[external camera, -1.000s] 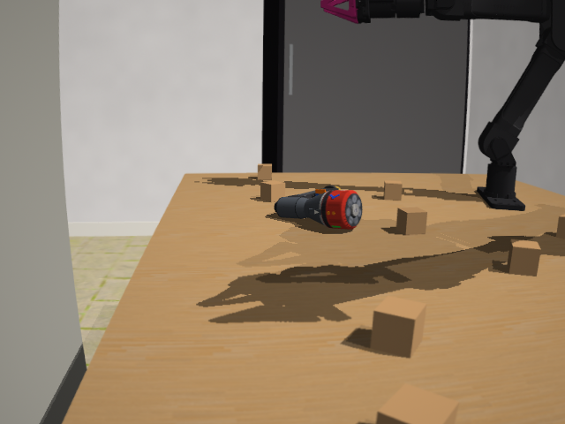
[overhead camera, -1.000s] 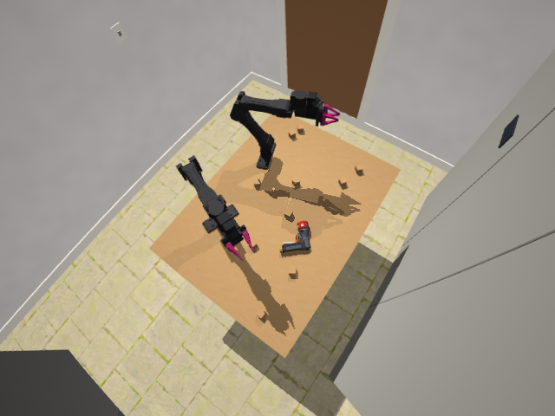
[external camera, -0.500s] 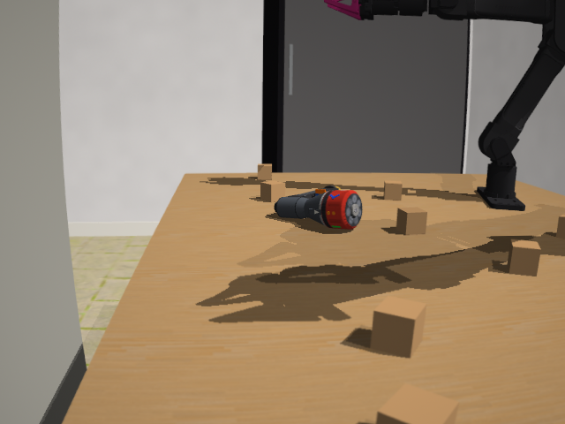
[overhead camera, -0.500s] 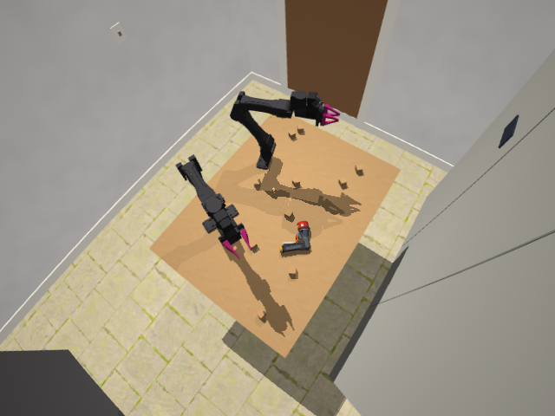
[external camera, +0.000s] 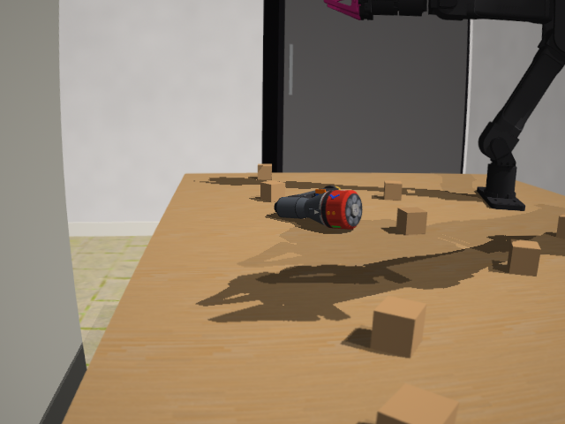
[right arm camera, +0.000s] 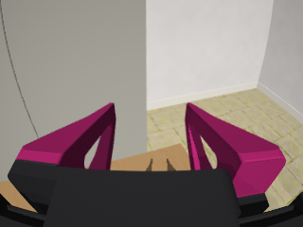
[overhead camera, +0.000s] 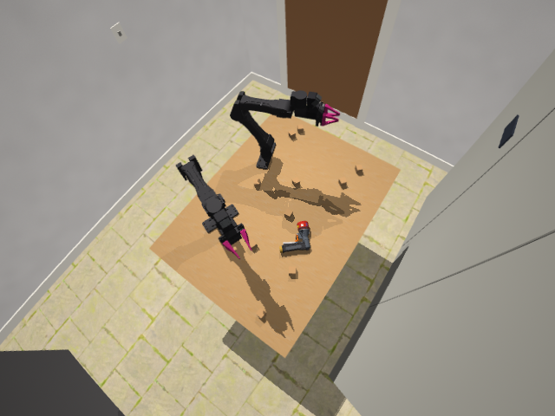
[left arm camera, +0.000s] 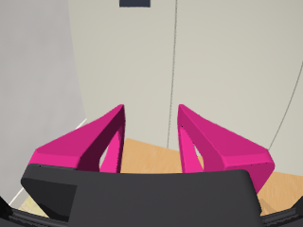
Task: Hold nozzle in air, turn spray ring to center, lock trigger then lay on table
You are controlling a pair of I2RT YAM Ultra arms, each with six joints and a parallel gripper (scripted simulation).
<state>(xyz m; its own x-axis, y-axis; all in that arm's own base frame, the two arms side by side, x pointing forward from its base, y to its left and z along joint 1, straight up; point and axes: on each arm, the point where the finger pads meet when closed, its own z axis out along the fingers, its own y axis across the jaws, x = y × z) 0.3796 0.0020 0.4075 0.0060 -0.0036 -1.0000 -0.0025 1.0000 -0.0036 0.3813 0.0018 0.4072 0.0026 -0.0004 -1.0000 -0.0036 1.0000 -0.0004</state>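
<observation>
The hose nozzle [overhead camera: 301, 237] lies on its side on the wooden table, apart from both arms. In the exterior view its dark barrel and red spray ring [external camera: 346, 209] face me. My right gripper [overhead camera: 238, 243] hangs in the air to the left of the nozzle, open and empty; its wrist view [right arm camera: 151, 127] shows walls, floor and a patch of the table between the fingers. My left gripper [overhead camera: 330, 114] [left arm camera: 151, 113] is high by the brown door, open and empty; the right one shows at the top of the exterior view [external camera: 344, 6].
Several small wooden blocks stand scattered on the table, one next to the right gripper [overhead camera: 255, 247], one behind the nozzle [overhead camera: 289, 217], one in front [overhead camera: 293, 274]. A grey cabinet [overhead camera: 470, 224] stands along the table's right side. The left arm's base [external camera: 500, 192] is bolted to the table.
</observation>
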